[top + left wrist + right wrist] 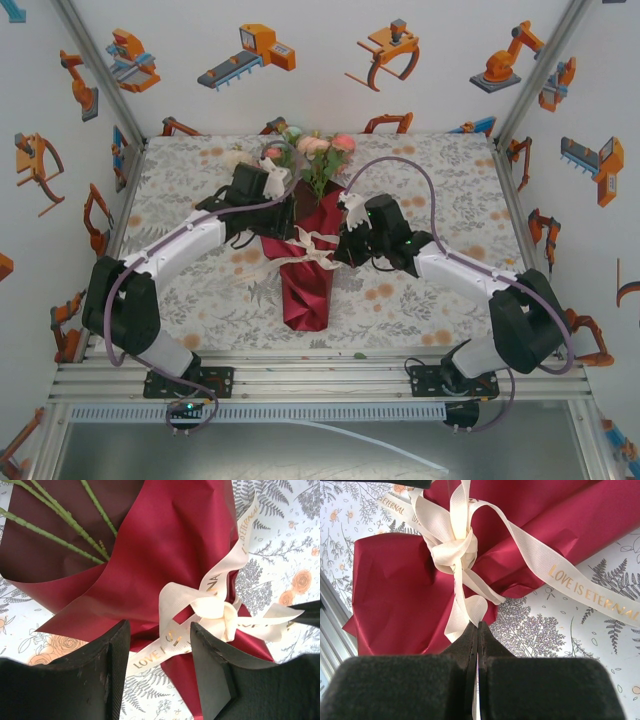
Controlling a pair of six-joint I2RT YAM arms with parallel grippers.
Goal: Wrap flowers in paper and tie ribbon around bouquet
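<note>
Top external: bouquet [308, 262] on counter [450, 200]; left end effector [157, 630] open, empty; right end effector [477, 626] closed, tips touching ribbon [455, 545].

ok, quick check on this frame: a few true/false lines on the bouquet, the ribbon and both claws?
1. The ribbon is knotted around the red paper. True.
2. The left claw is shut. False: its jaws stand apart, over the ribbon.
3. The right claw is wide open. False: its fingers are pressed together, with a ribbon tail ending right at their tips.
4. The flowers point toward the far side of the table. True; the narrow end of the paper points toward the arm bases.
5. The ribbon is plain. False: it carries gold lettering reading LOVE IS ETERNAL.
</note>
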